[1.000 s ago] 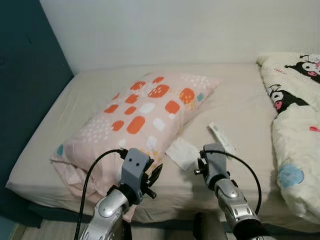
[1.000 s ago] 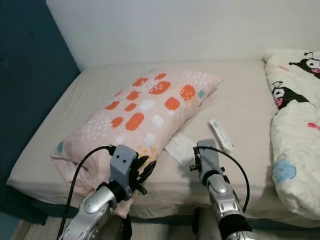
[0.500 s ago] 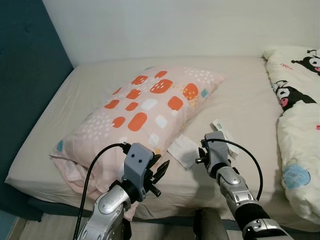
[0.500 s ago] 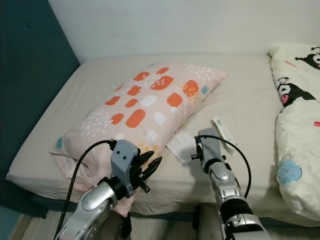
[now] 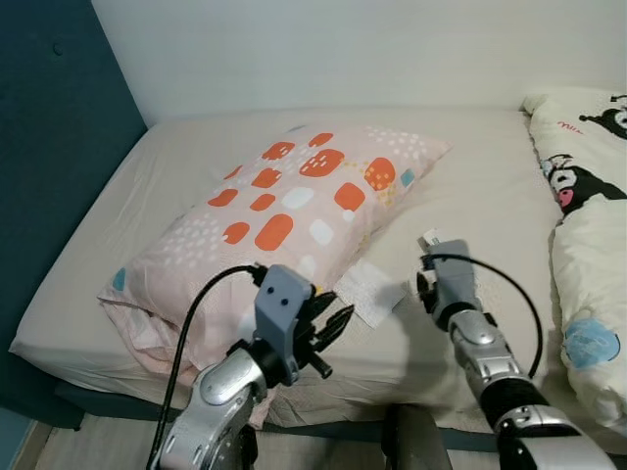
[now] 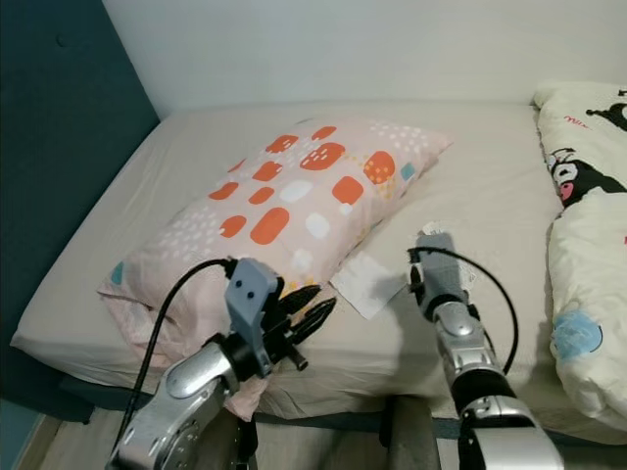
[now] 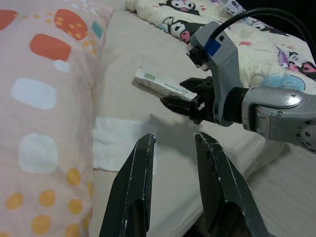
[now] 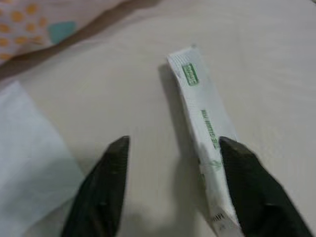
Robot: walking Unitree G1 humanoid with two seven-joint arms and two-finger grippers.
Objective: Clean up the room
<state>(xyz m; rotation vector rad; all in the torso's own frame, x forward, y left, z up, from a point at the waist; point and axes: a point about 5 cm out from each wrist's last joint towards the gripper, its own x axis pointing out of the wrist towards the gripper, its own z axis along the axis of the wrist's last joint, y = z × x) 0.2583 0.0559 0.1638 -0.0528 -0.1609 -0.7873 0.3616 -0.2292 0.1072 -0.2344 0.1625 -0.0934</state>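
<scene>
While both arms reach forward over its near edge, the bed [image 5: 509, 186] carries everything listed, under a beige sheet, with a dark blue wall [image 5: 49, 147] on the robot's left and a white wall [image 5: 343, 49] behind
- Pillow [image 5: 284, 211]: pink, with orange and white patches, lying at a slant across the left half of the bed
- Blanket [image 5: 588, 225]: cream with cartoon figures, bunched along the right side
- Left gripper [image 7: 173, 143]: hovers above the sheet just beside the pillow's near corner, fingers [image 7: 136, 187] open a little way, nothing between them
- Right gripper [image 8: 173, 158]: low over the sheet, fingers spread wide, one fingertip at the packet's side; not closed on it
- Tissue [image 6: 364, 285]: flat white square, on the sheet beside the pillow's edge, between the two grippers
- Packet [image 8: 202, 128]: long, narrow, white with green print, flat on the sheet, near the tissue
</scene>
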